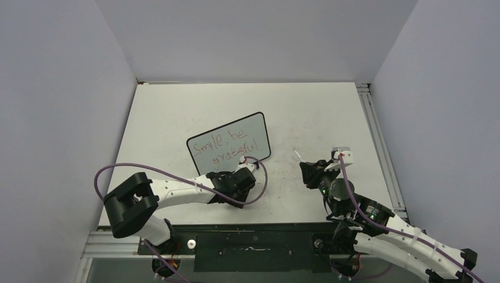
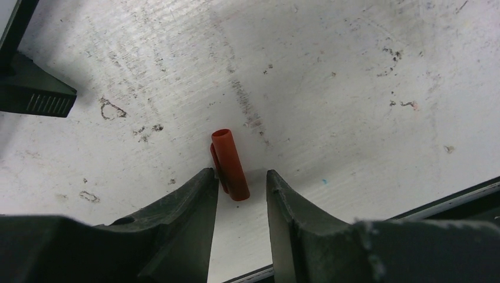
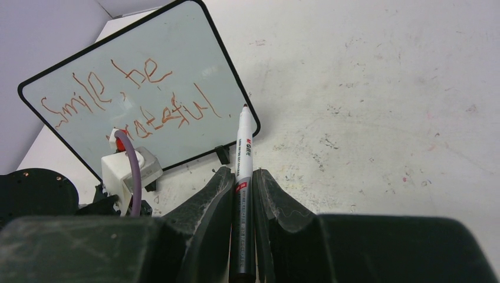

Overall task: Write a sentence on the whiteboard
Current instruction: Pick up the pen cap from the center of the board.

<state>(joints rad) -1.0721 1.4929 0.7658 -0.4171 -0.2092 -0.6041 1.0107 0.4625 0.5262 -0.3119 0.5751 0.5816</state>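
The whiteboard point(image 1: 252, 125) stands tilted at mid table, with the red sentence point(image 1: 227, 146) "Smile, be grateful" in two lines. It also shows in the right wrist view point(image 3: 183, 41), with the sentence point(image 3: 127, 97) on it. My right gripper point(image 3: 242, 177) is shut on the white marker point(image 3: 243, 144), uncapped, tip pointing at the board's lower right corner and apart from it. In the top view the right gripper point(image 1: 309, 172) is right of the board. My left gripper point(image 2: 239, 177) is open, low over the table, its fingers on either side of the red cap point(image 2: 230, 165).
The whiteboard's black foot point(image 2: 35, 94) is left of the cap. The left arm's wrist camera and purple cable point(image 3: 127, 168) sit in front of the board's lower edge. The left gripper point(image 1: 234, 187) is just below the board. The table's near edge point(image 2: 448, 197) lies close behind.
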